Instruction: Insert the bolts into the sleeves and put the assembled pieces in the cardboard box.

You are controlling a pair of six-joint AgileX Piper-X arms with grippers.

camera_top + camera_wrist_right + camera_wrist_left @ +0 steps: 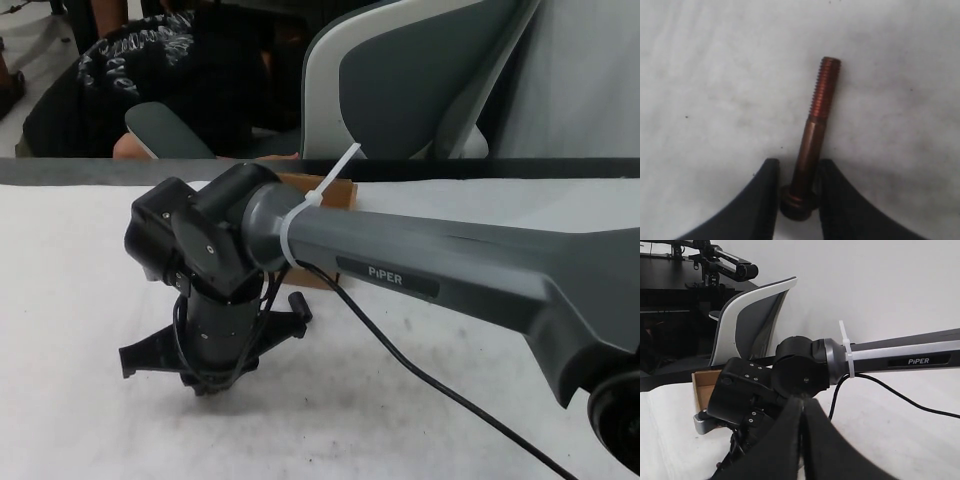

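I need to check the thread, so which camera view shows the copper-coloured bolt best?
The right wrist view: the bolt lies whole on the white cloth, its head at the right gripper and its thread clear. In the high and left wrist views, the right arm covers that spot.
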